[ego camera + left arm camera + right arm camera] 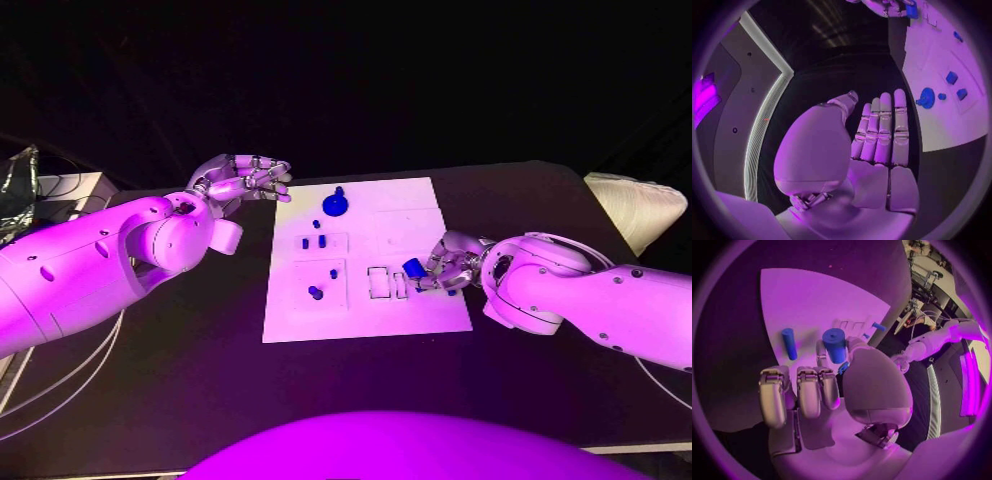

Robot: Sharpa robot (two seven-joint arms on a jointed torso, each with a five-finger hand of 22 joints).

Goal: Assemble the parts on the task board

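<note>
The white task board point(368, 318) lies mid-table. My right hand point(450, 266) hovers over the board's right edge and pinches a short blue cylinder point(415, 268) between thumb and a finger; the right wrist view shows this cylinder point(835, 344) upright above the board point(804, 300). A thin blue rod point(789, 343) stands upright on the board beside it. My left hand point(245, 184) hangs off the board's far left corner, holding nothing, with its fingers point(882, 127) partly open. A round blue part point(335, 205) and several small blue parts point(313, 241) sit on the board's left half.
Rectangular slots point(379, 283) are cut in the board just left of my right hand. A white padded object point(642, 205) sits at the table's far right. Cables and a silvery bag point(18, 175) lie off the table's left side.
</note>
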